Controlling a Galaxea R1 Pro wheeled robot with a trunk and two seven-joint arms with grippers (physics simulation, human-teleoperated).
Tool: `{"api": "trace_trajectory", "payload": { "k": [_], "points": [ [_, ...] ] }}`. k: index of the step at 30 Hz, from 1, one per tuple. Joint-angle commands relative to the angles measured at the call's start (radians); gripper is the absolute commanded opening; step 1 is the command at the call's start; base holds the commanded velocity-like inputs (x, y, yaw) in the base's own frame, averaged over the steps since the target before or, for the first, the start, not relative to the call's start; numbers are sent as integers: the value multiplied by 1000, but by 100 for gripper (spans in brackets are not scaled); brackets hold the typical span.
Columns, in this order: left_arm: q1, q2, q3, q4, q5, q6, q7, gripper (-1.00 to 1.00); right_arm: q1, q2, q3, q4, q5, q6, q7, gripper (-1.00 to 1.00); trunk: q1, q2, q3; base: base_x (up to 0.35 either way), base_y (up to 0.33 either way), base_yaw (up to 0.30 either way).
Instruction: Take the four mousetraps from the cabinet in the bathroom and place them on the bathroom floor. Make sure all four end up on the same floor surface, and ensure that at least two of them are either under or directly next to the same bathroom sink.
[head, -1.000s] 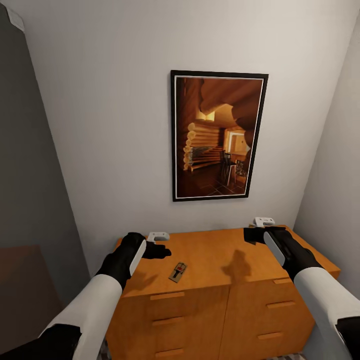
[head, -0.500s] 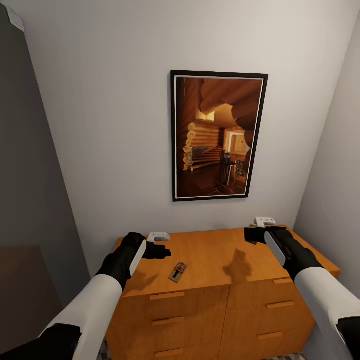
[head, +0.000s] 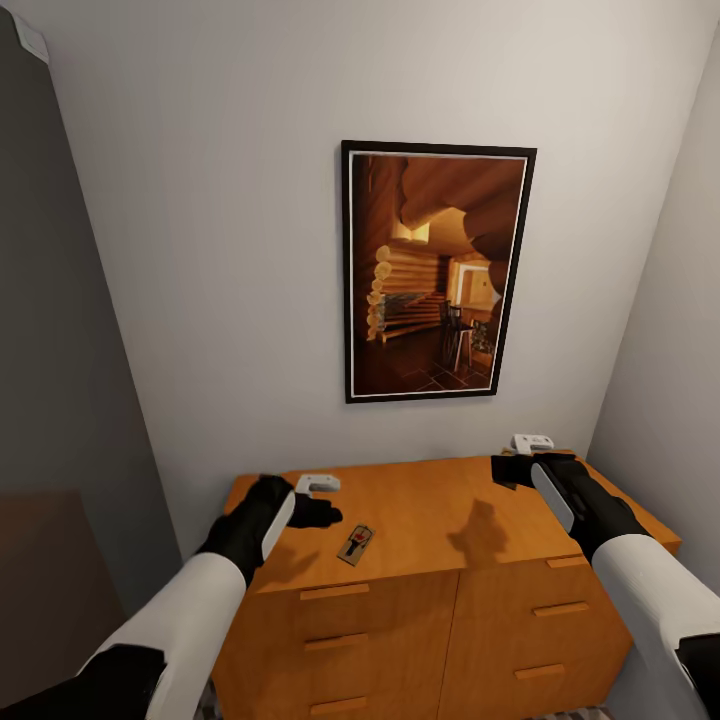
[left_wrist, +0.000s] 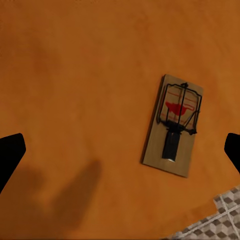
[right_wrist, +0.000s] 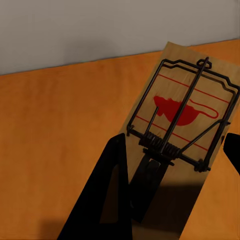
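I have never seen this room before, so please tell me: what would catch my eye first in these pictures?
First, the large framed picture of a log cabin interior, hanging on the pale wall above the orange-brown cabinet. Next, a small mousetrap lying flat on the cabinet top near the front edge, beside the left gripper. In the right wrist view, a second mousetrap sits between that gripper's black fingers.

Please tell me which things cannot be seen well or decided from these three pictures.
- Head view: the right claw is dark against its wrist, so whether it grips the mousetrap seen in the right wrist view cannot be told.
- Left wrist view: the fingertips are cut by the picture edges.
- Head view: the lying mousetrap is too small to show its wire.
- Head view: the cabinet is closed, so its contents are hidden; two mousetraps are unaccounted for.
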Motion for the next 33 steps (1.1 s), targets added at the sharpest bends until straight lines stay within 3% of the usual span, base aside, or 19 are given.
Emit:
{"api": "trace_trajectory", "payload": {
  "k": [1,11,18,33],
  "points": [
    [0,0,-1,13,-3,-17,0,100,0,-1,4,-1,2,4,2,-100,0,-1,0,0,0,0],
    [-1,0,0,24,-6,-50,56,100,0,0,3,-1,21,3,1,-100,0,-1,0,0,0,0],
    [0,0,1,-9,-6,-50,55,100,0,0,1,0,45,3,1,-100,0,-1,0,0,0,0],
    [0,0,-1,-28,-5,-40,56,100,0,0,0,0,49,3,1,-100,0,-1,0,0,-65,0]
  ]
}}
